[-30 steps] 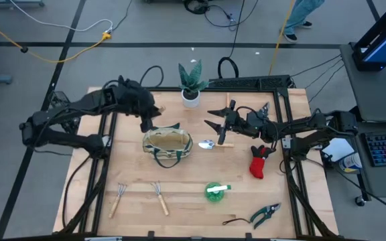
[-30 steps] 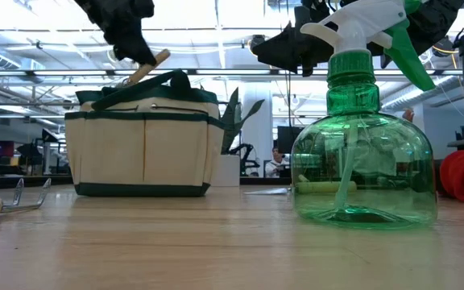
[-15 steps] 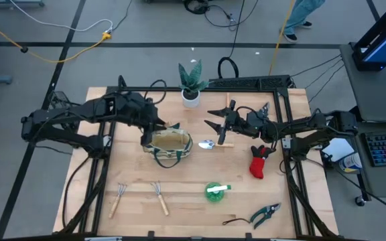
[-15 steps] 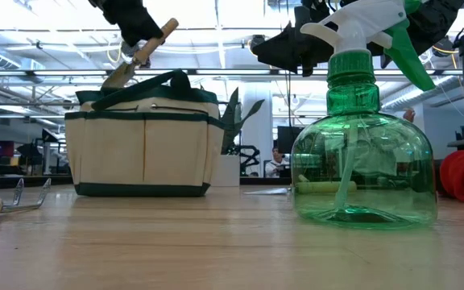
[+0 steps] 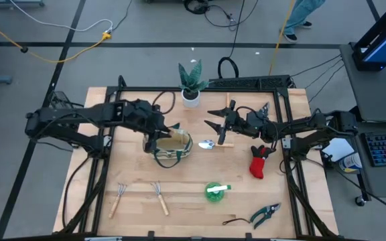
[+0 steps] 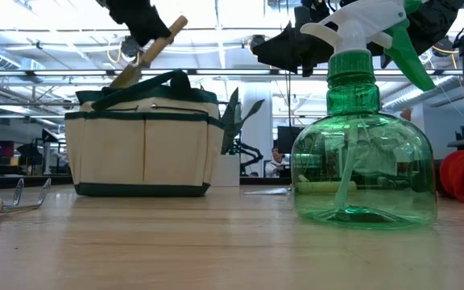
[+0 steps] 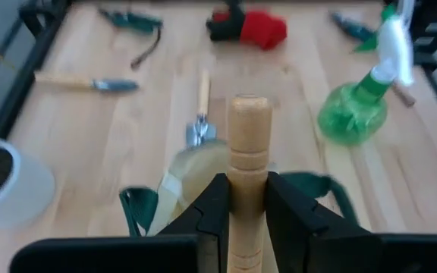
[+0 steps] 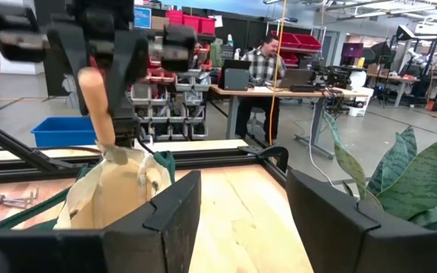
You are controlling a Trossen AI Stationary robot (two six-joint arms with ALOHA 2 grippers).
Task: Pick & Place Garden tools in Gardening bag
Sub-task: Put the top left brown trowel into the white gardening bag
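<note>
The cream gardening bag (image 5: 168, 144) with green trim stands open at mid table. My left gripper (image 5: 161, 129) hangs over its left rim, shut on a wooden-handled garden tool (image 6: 150, 52) whose metal end (image 8: 117, 154) points down at the bag's mouth. My right gripper (image 5: 218, 124) waits open to the bag's right, above a trowel (image 5: 211, 142) lying flat. Two mini rakes (image 5: 139, 196), a green spray bottle (image 5: 214, 191), pruning shears (image 5: 265, 214) and a red-black glove (image 5: 259, 163) lie on the table. My left gripper pinches the tool's wooden handle (image 7: 247, 199) between its two fingers, partway along, with the rounded free end (image 7: 249, 114) sticking out past them. The fingers slant down from the table's left and lie across the handle. The tool hangs tilted, handle end up, metal end low over the bag.
A green plant in a white pot (image 5: 191, 86) stands at the far edge behind the bag. Another wooden-handled tool (image 7: 82, 82) and a second pair of shears (image 7: 131, 21) lie toward the far right. A dark frame (image 5: 246, 84) rims the table.
My left gripper has gone toward the table's right and near edges, from beside the bag's far left corner to over its mouth, carrying the tool. The tool has tipped, its handle end now higher and its metal end pointing down at the bag.
</note>
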